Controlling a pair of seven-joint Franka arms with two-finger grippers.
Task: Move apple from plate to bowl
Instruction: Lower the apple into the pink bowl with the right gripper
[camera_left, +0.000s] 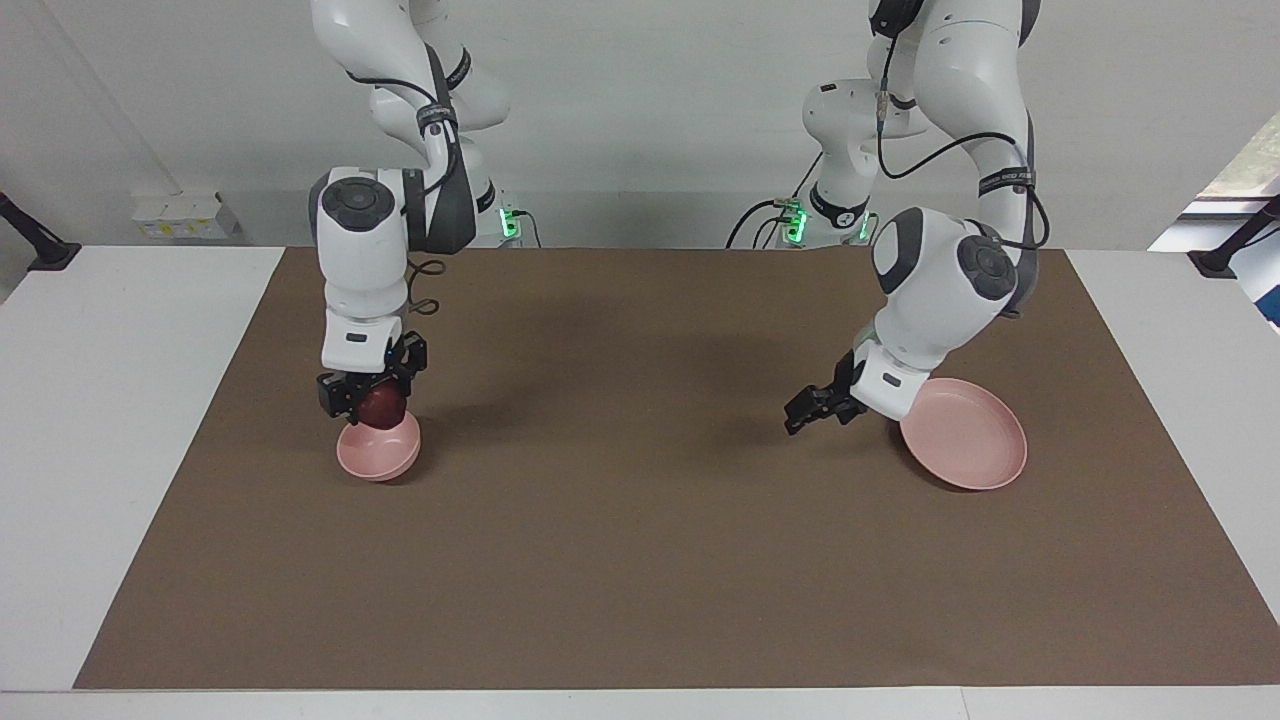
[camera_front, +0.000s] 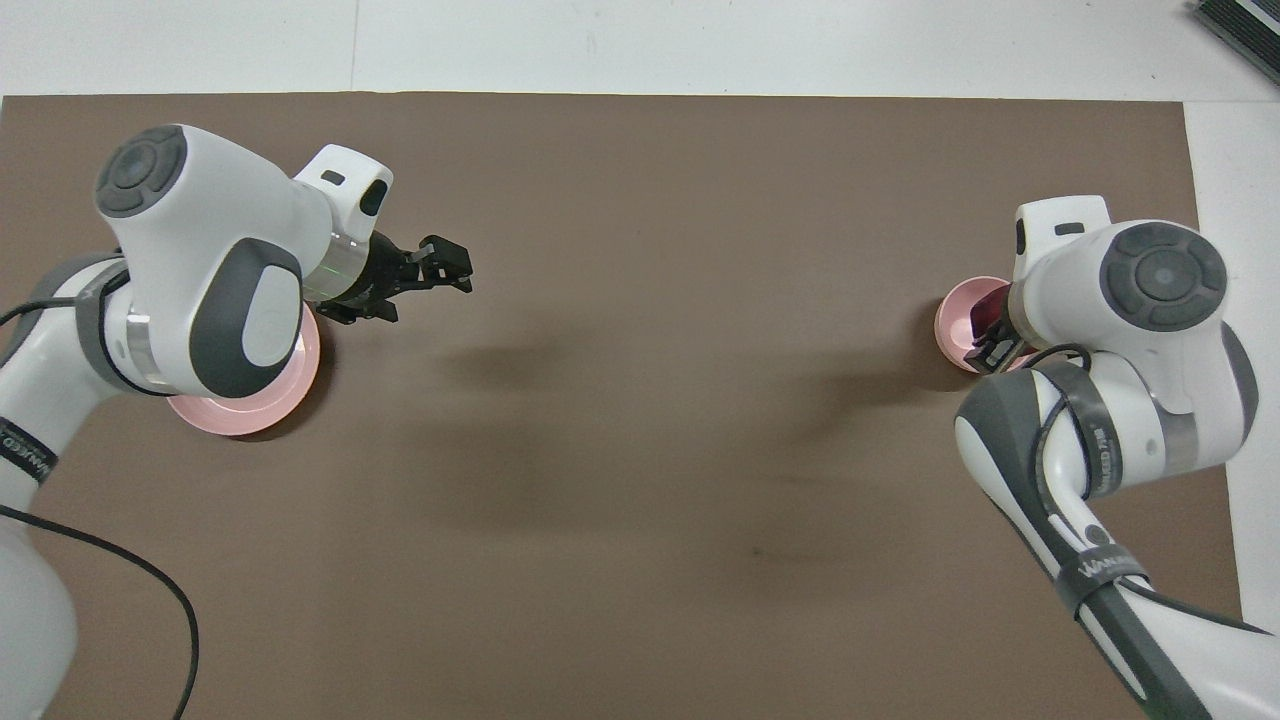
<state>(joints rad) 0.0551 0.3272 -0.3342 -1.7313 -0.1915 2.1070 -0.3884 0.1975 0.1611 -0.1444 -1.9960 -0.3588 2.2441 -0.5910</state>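
On the brown mat (camera_left: 640, 560), the left gripper (camera_left: 812, 408) moves open and empty beside the plate (camera_left: 975, 445); the right gripper (camera_left: 368, 405), clamped on the apple (camera_left: 381, 407), hangs over the bowl (camera_left: 375, 458) – an off-centre release could tip it

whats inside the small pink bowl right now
The dark red apple, held by the right gripper, sits at the small deep pink bowl's mouth. The bowl's floor is partly covered by them, so only partly seen.
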